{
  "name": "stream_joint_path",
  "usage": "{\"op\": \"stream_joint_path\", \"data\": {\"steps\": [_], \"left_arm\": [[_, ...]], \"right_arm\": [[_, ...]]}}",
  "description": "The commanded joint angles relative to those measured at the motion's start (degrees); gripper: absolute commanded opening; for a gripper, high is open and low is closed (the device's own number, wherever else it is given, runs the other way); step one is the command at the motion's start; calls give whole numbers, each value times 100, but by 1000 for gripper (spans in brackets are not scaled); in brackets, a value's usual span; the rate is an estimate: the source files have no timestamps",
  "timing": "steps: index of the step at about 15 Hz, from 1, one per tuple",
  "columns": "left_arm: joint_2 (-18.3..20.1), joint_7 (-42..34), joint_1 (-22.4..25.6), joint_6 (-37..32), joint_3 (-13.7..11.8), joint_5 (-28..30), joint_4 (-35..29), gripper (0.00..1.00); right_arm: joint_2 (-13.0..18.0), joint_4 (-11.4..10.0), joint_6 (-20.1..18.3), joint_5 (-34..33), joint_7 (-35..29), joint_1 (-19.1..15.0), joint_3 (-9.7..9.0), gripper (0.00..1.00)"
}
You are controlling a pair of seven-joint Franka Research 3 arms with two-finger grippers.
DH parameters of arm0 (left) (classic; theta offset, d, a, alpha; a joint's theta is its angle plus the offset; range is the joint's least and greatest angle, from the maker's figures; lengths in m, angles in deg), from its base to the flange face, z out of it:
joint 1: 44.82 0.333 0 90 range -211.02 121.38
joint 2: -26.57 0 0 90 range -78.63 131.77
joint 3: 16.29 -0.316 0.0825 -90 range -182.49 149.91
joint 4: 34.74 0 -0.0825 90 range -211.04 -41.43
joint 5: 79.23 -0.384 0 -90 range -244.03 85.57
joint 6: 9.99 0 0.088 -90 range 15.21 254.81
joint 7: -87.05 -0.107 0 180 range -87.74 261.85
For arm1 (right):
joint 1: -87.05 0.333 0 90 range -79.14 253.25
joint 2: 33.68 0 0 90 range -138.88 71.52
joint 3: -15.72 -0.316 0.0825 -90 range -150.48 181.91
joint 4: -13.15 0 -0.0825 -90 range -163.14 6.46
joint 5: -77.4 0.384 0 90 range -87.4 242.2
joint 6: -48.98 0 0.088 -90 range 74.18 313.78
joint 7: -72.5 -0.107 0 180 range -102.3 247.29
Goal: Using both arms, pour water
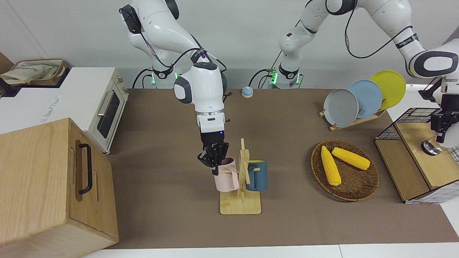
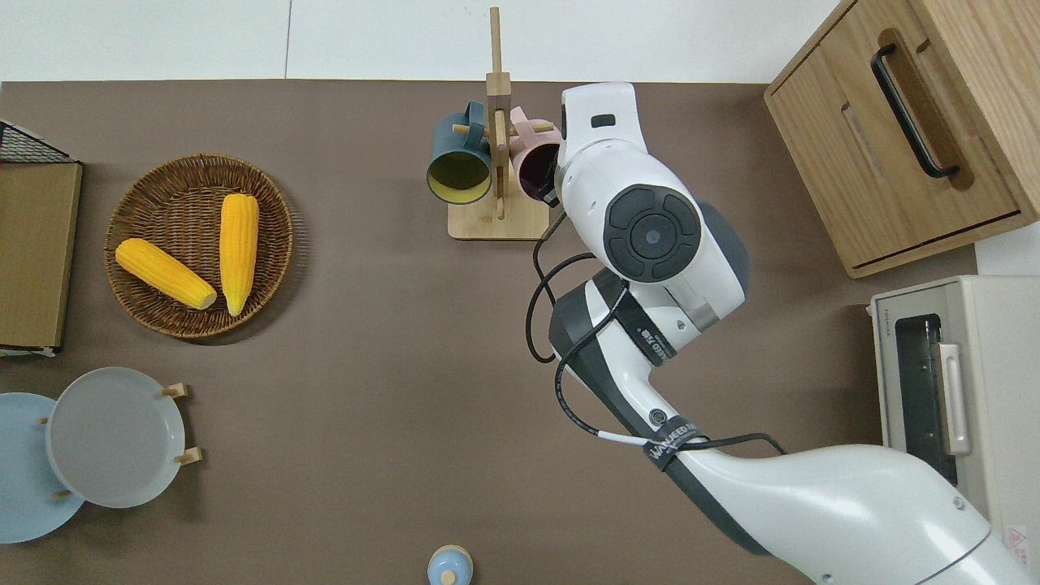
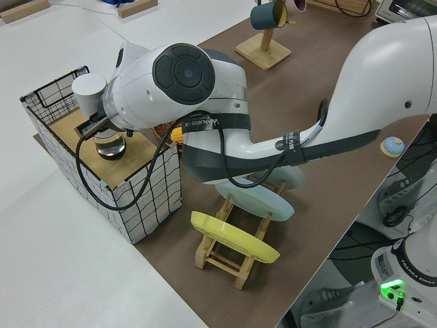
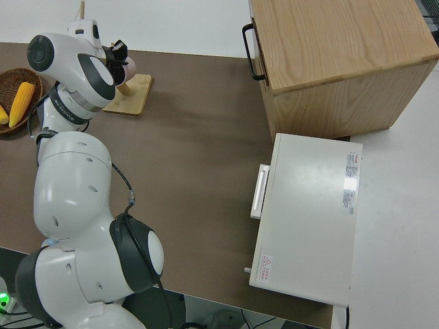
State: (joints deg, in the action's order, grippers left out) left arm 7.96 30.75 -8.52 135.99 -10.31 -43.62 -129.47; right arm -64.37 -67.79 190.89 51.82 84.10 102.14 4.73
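Bright, even light from above casts soft, short shadows on the brown table (image 1: 172, 200), with all views sharp throughout.

Wicker basket (image 1: 358, 191) holding two corn cobs (image 1: 330, 166); rack of grey, blue and yellow plates (image 1: 365, 98); white toaster oven (image 1: 104, 107); wooden cabinet (image 1: 50, 186); wire-sided wooden box (image 1: 416, 157); small blue bell (image 1: 247, 91).
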Motion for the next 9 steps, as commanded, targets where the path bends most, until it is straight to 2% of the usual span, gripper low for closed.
{"op": "stream_joint_path", "data": {"steps": [1, 9], "left_arm": [[-29, 14, -53, 115, -27, 121, 122, 0], [-29, 58, -53, 115, -27, 104, 113, 0]], "right_arm": [[-16, 26, 48, 158, -45, 38, 36, 77], [46, 9, 39, 176, -36, 38, 62, 77]]}}
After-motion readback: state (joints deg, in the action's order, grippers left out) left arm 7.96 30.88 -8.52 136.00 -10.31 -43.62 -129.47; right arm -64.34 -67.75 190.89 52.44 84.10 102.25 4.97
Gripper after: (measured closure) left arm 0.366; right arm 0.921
